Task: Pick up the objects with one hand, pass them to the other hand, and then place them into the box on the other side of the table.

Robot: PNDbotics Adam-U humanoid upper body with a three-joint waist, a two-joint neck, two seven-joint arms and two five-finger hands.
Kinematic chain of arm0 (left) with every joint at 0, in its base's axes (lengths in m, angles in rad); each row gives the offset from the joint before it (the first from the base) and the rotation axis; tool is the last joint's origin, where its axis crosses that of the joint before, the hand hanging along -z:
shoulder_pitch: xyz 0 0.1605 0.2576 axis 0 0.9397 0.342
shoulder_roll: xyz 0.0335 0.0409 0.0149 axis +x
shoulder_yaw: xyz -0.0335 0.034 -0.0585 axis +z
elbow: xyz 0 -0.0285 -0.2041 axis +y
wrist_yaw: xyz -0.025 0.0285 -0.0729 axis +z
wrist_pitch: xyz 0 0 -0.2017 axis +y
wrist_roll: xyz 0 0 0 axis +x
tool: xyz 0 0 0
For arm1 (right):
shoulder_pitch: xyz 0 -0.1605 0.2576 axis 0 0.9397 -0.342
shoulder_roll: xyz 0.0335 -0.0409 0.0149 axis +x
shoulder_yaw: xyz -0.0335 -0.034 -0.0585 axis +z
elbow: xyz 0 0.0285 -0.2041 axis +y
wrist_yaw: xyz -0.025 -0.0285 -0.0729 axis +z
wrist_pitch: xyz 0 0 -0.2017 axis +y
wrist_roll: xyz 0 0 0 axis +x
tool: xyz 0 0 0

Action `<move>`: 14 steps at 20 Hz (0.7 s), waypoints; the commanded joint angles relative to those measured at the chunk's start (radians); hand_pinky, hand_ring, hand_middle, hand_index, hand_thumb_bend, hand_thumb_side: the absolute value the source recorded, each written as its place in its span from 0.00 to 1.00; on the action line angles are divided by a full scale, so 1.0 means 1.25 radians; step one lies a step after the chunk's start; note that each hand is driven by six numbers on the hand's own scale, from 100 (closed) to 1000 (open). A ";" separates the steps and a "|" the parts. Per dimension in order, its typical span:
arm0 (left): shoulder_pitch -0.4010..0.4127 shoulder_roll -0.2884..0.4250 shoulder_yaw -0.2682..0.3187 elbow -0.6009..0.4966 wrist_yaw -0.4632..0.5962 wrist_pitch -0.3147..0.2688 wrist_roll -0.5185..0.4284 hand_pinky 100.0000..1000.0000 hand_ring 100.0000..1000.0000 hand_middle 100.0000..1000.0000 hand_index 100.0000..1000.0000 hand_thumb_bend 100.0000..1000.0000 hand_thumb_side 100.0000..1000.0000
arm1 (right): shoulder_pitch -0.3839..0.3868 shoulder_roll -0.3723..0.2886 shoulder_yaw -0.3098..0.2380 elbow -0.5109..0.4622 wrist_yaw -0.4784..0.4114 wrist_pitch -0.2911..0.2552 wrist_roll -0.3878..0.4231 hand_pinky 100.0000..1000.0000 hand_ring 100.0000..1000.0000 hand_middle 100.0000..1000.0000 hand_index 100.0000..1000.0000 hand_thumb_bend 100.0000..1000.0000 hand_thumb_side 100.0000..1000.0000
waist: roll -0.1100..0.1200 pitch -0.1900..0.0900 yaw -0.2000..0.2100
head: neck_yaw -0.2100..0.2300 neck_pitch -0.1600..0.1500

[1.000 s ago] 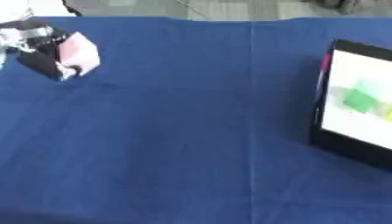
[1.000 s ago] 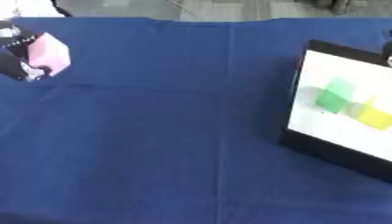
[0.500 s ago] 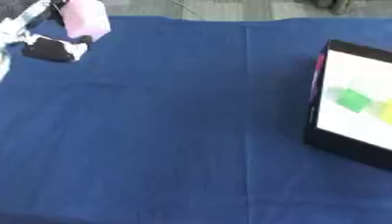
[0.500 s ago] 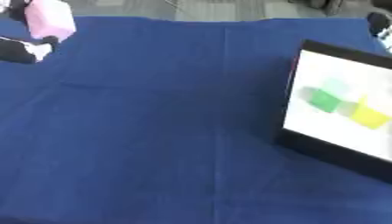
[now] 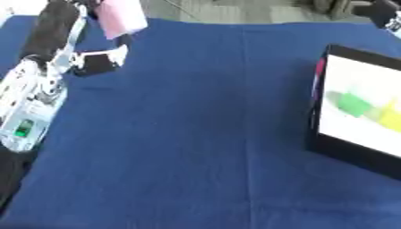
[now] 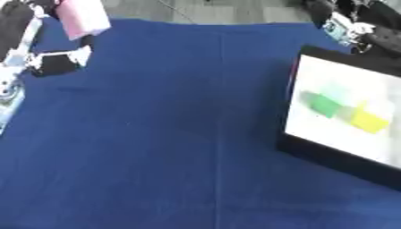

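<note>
Pink, the soft-looking pale block (image 5: pixel 122 19) sits raised at the far left corner of the blue cloth-covered table (image 5: pixel 196 134) in the left eye view, held at the top of my left hand (image 5: pixel 92 61), whose forearm runs down the table's left edge. I judge my fingers to be closed on that block, though the blur hides exactly how they wrap it. At the table's right edge lies the black-rimmed box with a white floor (image 5: pixel 368 112), with a green block (image 5: pixel 354 103) and a yellow one (image 5: pixel 389 117) already inside it. In the right eye view the same pink block shows at the far left corner, and beyond the far right corner a dark shape (image 6: pixel 352 24) that I take to be my right arm; I cannot tell how its fingers stand. By my reading, two things are delivered, and this one is picked up but not yet handed across. Transfer and placing are left.
</note>
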 commanded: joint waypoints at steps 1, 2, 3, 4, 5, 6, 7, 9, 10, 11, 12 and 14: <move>-0.002 -0.018 0.001 -0.003 -0.032 -0.014 0.033 0.72 0.57 0.50 0.59 0.00 0.11 | -0.032 0.006 0.027 -0.015 0.043 0.024 0.044 0.98 1.00 1.00 1.00 0.00 0.45 | -0.001 -0.025 0.000 | -0.005 -0.005; 0.002 -0.024 -0.003 -0.003 -0.037 -0.018 0.038 0.72 0.57 0.50 0.59 0.00 0.11 | -0.041 0.013 0.038 -0.015 0.056 0.031 0.057 0.98 1.00 1.00 1.00 0.00 0.44 | -0.001 -0.025 0.000 | -0.005 -0.004; 0.006 -0.030 -0.006 -0.003 -0.044 -0.022 0.042 0.72 0.57 0.50 0.59 0.00 0.10 | -0.049 0.019 0.050 -0.015 0.071 0.037 0.068 0.98 1.00 1.00 1.00 0.00 0.44 | -0.001 -0.026 0.000 | -0.005 -0.002; 0.011 -0.036 -0.008 -0.004 -0.056 -0.025 0.046 0.72 0.57 0.50 0.59 0.00 0.08 | -0.057 0.026 0.062 -0.015 0.087 0.043 0.081 0.98 1.00 1.00 1.00 0.00 0.43 | -0.001 -0.026 -0.001 | -0.006 -0.001; 0.015 -0.043 -0.009 -0.003 -0.071 -0.026 0.052 0.71 0.57 0.50 0.59 0.00 0.08 | -0.065 0.034 0.074 -0.015 0.102 0.049 0.094 0.98 1.00 1.00 1.00 0.00 0.43 | -0.002 -0.026 -0.001 | -0.007 0.000; 0.019 -0.050 -0.009 -0.003 -0.086 -0.026 0.059 0.71 0.56 0.50 0.59 0.00 0.08 | -0.072 0.042 0.086 -0.015 0.116 0.055 0.106 0.98 1.00 1.00 1.00 0.00 0.40 | -0.002 -0.026 -0.001 | -0.009 0.001; 0.022 -0.056 -0.009 -0.001 -0.099 -0.025 0.065 0.71 0.56 0.50 0.59 0.00 0.07 | -0.077 0.049 0.096 -0.015 0.128 0.062 0.118 0.98 1.00 1.00 1.00 0.00 0.44 | -0.003 -0.026 -0.001 | -0.010 0.002; 0.026 -0.066 -0.011 0.001 -0.125 -0.028 0.077 0.70 0.56 0.50 0.58 0.00 0.05 | -0.085 0.062 0.114 -0.015 0.151 0.075 0.137 0.98 1.00 1.00 1.00 0.00 0.45 | -0.003 -0.027 -0.002 | -0.011 0.003; 0.028 -0.071 -0.012 0.001 -0.137 -0.029 0.084 0.70 0.56 0.50 0.58 0.00 0.05 | -0.089 0.067 0.123 -0.015 0.160 0.080 0.146 0.98 1.00 1.00 1.00 0.00 0.45 | -0.003 -0.027 -0.002 | -0.011 0.003; 0.029 -0.076 -0.013 0.000 -0.147 -0.031 0.090 0.70 0.56 0.50 0.58 0.00 0.05 | -0.093 0.072 0.130 -0.015 0.169 0.086 0.153 0.98 1.00 1.00 1.00 0.00 0.46 | -0.003 -0.027 -0.002 | -0.011 0.003; 0.030 -0.081 -0.015 0.000 -0.155 -0.033 0.095 0.70 0.56 0.49 0.58 0.00 0.05 | -0.097 0.078 0.136 -0.015 0.175 0.091 0.158 0.98 1.00 1.00 1.00 0.00 0.46 | -0.003 -0.027 -0.002 | -0.011 0.003; 0.031 -0.090 -0.019 0.000 -0.169 -0.037 0.101 0.70 0.56 0.50 0.58 0.00 0.04 | -0.104 0.087 0.147 -0.015 0.185 0.100 0.166 0.98 1.00 1.00 1.00 0.00 0.47 | -0.003 -0.027 -0.002 | -0.011 0.004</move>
